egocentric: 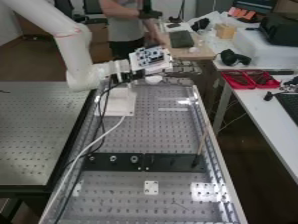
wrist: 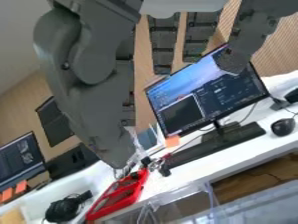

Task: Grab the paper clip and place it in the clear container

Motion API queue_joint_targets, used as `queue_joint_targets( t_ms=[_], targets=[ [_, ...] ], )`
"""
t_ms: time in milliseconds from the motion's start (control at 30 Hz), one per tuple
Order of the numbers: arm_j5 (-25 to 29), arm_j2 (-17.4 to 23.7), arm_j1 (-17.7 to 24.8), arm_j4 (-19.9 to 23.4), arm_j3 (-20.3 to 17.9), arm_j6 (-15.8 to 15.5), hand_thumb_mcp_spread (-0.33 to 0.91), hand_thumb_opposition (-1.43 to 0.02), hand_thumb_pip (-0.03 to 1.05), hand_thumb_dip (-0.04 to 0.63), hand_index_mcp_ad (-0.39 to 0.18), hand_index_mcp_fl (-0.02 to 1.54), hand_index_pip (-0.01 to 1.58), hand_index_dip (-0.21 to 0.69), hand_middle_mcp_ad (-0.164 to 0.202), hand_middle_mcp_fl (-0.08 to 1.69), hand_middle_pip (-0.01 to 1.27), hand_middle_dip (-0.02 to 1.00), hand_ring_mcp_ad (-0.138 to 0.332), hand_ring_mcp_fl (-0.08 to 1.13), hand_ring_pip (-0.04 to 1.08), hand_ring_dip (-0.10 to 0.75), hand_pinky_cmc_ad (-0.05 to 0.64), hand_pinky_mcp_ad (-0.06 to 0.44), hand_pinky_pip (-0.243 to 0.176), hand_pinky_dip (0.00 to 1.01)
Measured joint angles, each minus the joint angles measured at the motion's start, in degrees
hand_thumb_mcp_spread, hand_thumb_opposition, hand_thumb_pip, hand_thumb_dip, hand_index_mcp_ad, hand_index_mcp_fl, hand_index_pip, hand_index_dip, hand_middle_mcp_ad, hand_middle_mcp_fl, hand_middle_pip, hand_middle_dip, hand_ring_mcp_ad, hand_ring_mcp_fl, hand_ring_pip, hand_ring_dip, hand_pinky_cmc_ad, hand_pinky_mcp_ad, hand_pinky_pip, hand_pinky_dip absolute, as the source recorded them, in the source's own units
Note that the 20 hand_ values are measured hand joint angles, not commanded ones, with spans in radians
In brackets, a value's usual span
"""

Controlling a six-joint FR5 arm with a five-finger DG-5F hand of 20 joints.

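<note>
The hand [wrist: 93,97], closed and apparently empty, hangs over the bench [egocentric: 153,132]; grasping and placing the paper clip both appear undone.

High view: camera set above the near end of the perforated bench [egocentric: 156,132], looking down along it at a slant. It stands well apart from the arm [egocentric: 76,57] and hand [egocentric: 181,69], both toward the far end. Wrist view: camera mounted on the arm's wrist, close behind the hand [wrist: 90,95], facing outward past it, tilted, across the white desk [egocentric: 269,117] to the monitor [wrist: 199,97]. Shared coverage: part of that desk, including the red tray [egocentric: 247,80] and black headphones [egocentric: 232,58].
</note>
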Motion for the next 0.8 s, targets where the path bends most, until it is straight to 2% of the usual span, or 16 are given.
queue_joint_targets(
  t_ms=[233, 433, 800],
  targets=[
    [4.0, -5.2, 2.0, -2.8, 4.3, -2.5, 0.53, -1.02, 0.58, 0.284, -0.166, 0.74, 1.23, 0.101, 0.08, 0.14, 0.14, 0.17, 0.117, 0.0, 0.11, 0.094, 0.323, 0.278, -0.01, 0.19],
    [6.3, -8.0, 2.8, -5.4, 7.0, -2.9, 0.53, -1.02, 0.58, 0.284, -0.166, 0.74, 1.23, 0.101, 0.08, 0.14, 0.14, 0.17, 0.113, 0.0, 0.11, 0.094, 0.323, 0.278, -0.01, 0.19],
    [7.2, -9.3, 3.2, -8.4, 9.0, -3.3, 0.53, -1.02, 0.58, 0.284, -0.166, 0.74, 1.23, 0.101, 0.08, 0.14, 0.14, 0.17, 0.113, 0.0, 0.11, 0.094, 0.323, 0.278, -0.01, 0.19]
  ],
)
